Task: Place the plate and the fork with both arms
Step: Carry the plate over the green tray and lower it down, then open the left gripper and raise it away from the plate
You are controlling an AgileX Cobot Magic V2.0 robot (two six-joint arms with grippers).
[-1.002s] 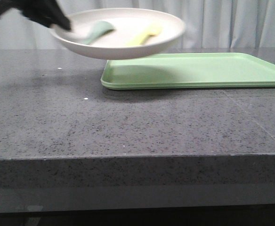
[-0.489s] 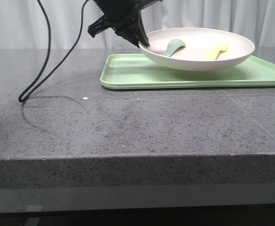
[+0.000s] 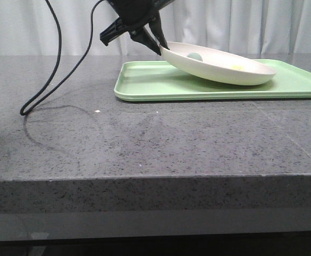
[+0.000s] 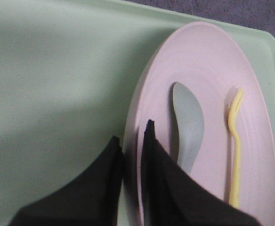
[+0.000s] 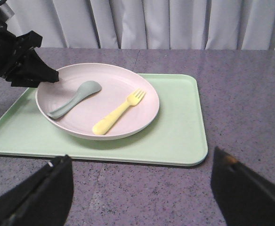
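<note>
The cream plate (image 3: 219,68) lies tilted over the light green tray (image 3: 145,81), with its left rim raised and its right side down on the tray. My left gripper (image 3: 158,45) is shut on that raised rim, one finger inside and one outside, as the left wrist view (image 4: 132,132) shows. The pale yellow fork (image 4: 235,155) and a grey-green spoon (image 4: 188,127) lie inside the plate (image 4: 208,70). In the right wrist view the plate (image 5: 128,84) holds the fork (image 5: 118,113). My right gripper (image 5: 137,160) is open and empty, above the table short of the tray.
The tray (image 5: 180,122) sits on the grey speckled table (image 3: 145,138) at the back right. A black cable (image 3: 54,69) hangs from the left arm and loops onto the table at the left. White curtains stand behind.
My left gripper carried the plate rightward from left of the tray to over it. It then lowered it, so the plate's right side now rests tilted on the tray.
</note>
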